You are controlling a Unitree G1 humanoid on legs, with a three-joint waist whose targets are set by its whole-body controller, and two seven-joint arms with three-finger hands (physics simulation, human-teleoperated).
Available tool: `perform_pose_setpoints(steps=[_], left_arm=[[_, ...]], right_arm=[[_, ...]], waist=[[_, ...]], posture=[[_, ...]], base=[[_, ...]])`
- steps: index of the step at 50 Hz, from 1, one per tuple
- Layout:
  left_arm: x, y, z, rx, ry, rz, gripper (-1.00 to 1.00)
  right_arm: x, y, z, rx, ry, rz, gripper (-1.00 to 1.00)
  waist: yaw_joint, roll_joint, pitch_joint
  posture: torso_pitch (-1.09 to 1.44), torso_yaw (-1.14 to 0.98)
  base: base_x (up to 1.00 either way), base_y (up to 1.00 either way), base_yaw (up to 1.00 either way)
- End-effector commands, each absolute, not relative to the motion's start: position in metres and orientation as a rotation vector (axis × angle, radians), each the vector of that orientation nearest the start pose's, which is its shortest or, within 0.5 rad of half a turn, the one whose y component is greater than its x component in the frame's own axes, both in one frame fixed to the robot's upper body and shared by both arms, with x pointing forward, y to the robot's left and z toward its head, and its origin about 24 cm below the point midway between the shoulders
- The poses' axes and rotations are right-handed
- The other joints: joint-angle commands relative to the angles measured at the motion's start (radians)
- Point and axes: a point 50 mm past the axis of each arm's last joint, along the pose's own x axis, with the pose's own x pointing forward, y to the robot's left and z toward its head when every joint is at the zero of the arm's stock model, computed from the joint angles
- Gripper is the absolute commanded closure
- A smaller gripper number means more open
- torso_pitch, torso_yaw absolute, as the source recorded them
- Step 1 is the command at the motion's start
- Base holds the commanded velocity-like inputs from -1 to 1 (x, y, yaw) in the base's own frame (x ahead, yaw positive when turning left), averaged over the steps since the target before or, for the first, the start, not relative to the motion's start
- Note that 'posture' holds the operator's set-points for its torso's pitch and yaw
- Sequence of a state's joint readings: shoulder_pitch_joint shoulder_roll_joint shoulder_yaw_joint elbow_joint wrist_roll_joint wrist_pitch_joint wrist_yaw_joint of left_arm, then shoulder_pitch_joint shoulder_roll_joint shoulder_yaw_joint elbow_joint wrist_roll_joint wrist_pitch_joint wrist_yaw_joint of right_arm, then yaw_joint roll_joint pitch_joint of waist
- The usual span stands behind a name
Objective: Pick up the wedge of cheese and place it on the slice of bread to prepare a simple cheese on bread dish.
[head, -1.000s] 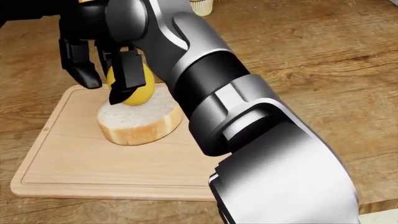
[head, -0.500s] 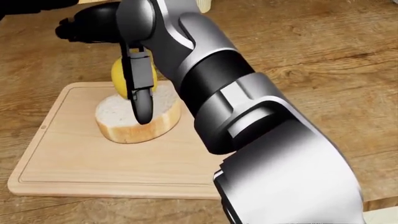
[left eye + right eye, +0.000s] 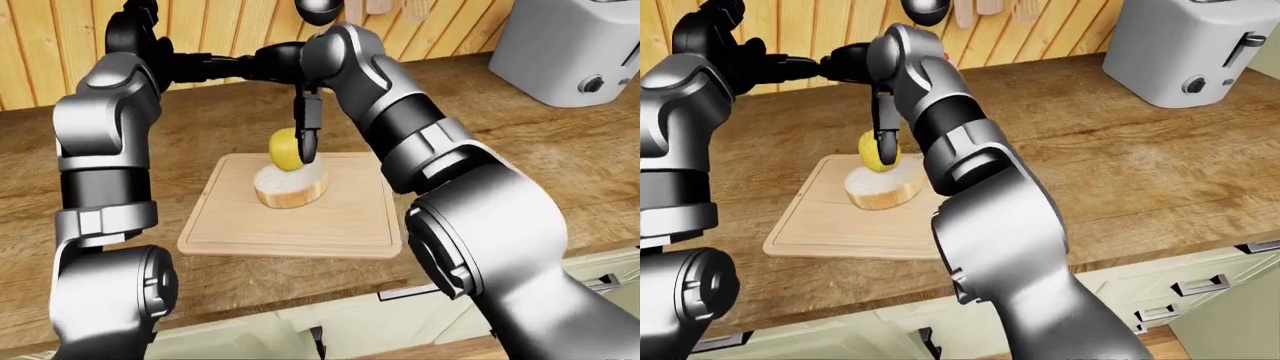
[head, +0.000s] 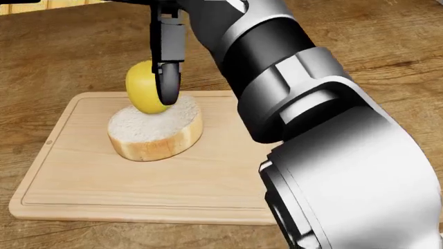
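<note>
The yellow wedge of cheese rests on the far edge of the slice of bread, which lies on a wooden cutting board. My right hand is open and hovers above the cheese. One of its black fingers hangs down in front of the cheese; I cannot tell whether it touches it. The other fingers are raised clear. My right arm fills the right of the head view. My left hand is held high at the top left, open and empty, away from the board.
A white toaster stands at the top right of the wooden counter. Utensils hang on the plank wall above the board. The counter's near edge and cabinet drawers run along the bottom.
My right hand has let go of the cheese and risen above it, with its fingers spread. The cheese stays on the bread. The board and the bread have not moved.
</note>
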State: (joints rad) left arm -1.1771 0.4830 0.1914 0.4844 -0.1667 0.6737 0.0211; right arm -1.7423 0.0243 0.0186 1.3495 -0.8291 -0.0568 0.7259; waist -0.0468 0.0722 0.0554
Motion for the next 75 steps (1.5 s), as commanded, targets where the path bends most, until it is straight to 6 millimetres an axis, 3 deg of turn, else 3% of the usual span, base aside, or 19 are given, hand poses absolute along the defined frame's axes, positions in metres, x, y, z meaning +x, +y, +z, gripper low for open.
perform_pose_setpoints(steps=[1, 7, 13, 17, 25, 33, 41, 48, 58, 75], left_arm=[[0.380, 0.229, 0.327, 0.062, -0.191, 0.176, -1.00], [0.380, 0.231, 0.329, 0.071, -0.193, 0.185, -1.00], [0.379, 0.229, 0.333, 0.072, -0.198, 0.187, -1.00], [0.378, 0.226, 0.338, 0.070, -0.203, 0.182, -1.00], [0.379, 0.221, 0.344, 0.071, -0.210, 0.175, -1.00], [0.382, 0.213, 0.350, 0.075, -0.216, 0.163, -1.00], [0.383, 0.201, 0.365, 0.068, -0.228, 0.142, -1.00], [0.386, 0.186, 0.376, 0.061, -0.241, 0.121, -1.00], [0.383, 0.183, 0.393, 0.060, -0.264, 0.122, -1.00], [0.374, 0.180, 0.415, 0.067, -0.304, 0.125, -1.00]], right_arm=[[0.385, 0.024, 0.332, -1.257, -0.208, 0.805, -1.00], [0.389, 0.008, 0.341, -1.232, -0.202, 0.751, -1.00], [0.391, -0.015, 0.371, -1.132, -0.240, 0.633, -1.00], [0.394, -0.029, 0.376, -1.078, -0.239, 0.580, -1.00], [0.397, -0.062, 0.397, -0.844, -0.241, 0.431, -1.00], [0.404, -0.081, 0.390, -0.590, -0.167, 0.359, -1.00], [0.403, -0.104, 0.401, -0.282, -0.173, 0.286, -1.00], [0.400, -0.120, 0.413, -0.186, -0.245, 0.214, -1.00], [0.390, -0.143, 0.437, -0.161, -0.318, 0.155, -1.00], [0.374, -0.155, 0.464, -0.201, -0.366, 0.110, -1.00]], waist=[[0.000, 0.006, -0.034], [0.000, 0.005, -0.033], [0.002, 0.000, -0.031], [0.005, -0.005, -0.029], [0.010, -0.016, -0.029], [0.020, -0.029, -0.029], [0.030, -0.043, -0.029], [0.035, -0.054, -0.025], [0.038, -0.063, -0.024], [0.038, -0.066, -0.016]], posture=[[0.00, 0.00], [0.00, 0.00], [0.00, 0.00], [0.00, 0.00], [0.00, 0.00], [0.00, 0.00], [0.00, 0.00], [0.00, 0.00], [0.00, 0.00], [0.00, 0.00]], base=[[0.00, 0.00, 0.00], [0.00, 0.00, 0.00], [0.00, 0.00, 0.00], [0.00, 0.00, 0.00], [0.00, 0.00, 0.00], [0.00, 0.00, 0.00], [0.00, 0.00, 0.00], [0.00, 0.00, 0.00], [0.00, 0.00, 0.00], [0.00, 0.00, 0.00]])
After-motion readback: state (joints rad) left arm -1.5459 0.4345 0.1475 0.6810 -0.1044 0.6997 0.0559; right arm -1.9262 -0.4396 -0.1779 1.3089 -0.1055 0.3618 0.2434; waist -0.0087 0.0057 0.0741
